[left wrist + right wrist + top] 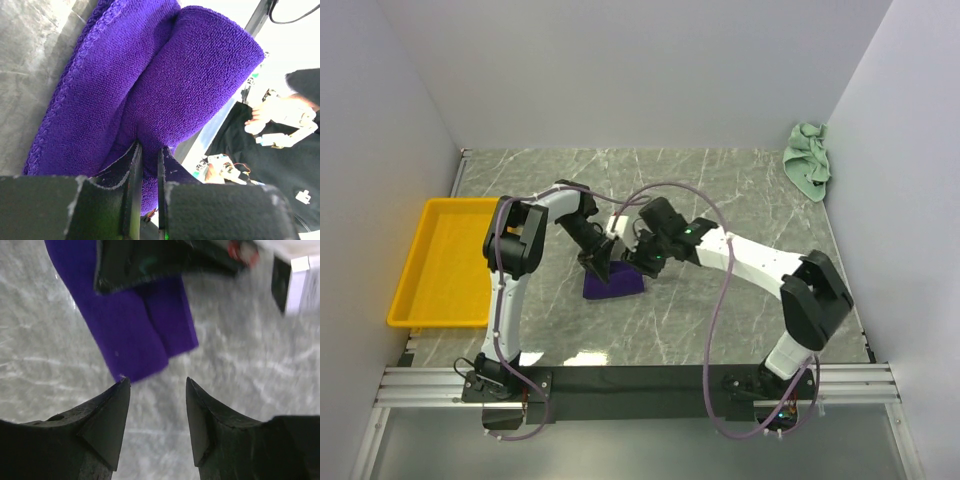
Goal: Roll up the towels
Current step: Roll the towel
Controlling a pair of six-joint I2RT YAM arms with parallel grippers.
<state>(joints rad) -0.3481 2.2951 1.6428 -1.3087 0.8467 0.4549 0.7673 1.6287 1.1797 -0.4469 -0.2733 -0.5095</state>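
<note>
The purple towel [616, 285] lies folded into a thick bundle on the marble table, in the middle between the two arms. My left gripper [600, 265] is shut on a fold of it; in the left wrist view the two fingers [149, 147] pinch the purple towel [165, 75] tightly. My right gripper [642, 262] hovers just right of the bundle, open and holding nothing. In the right wrist view the purple towel [135, 335] ends just beyond my right gripper [156, 382]. The mint green towel [808, 160] lies crumpled in the far right corner.
A yellow tray [445, 265] stands at the table's left edge with nothing in it. White walls close the table in at the left, back and right. The arms' black base rail [640, 380] runs along the near edge.
</note>
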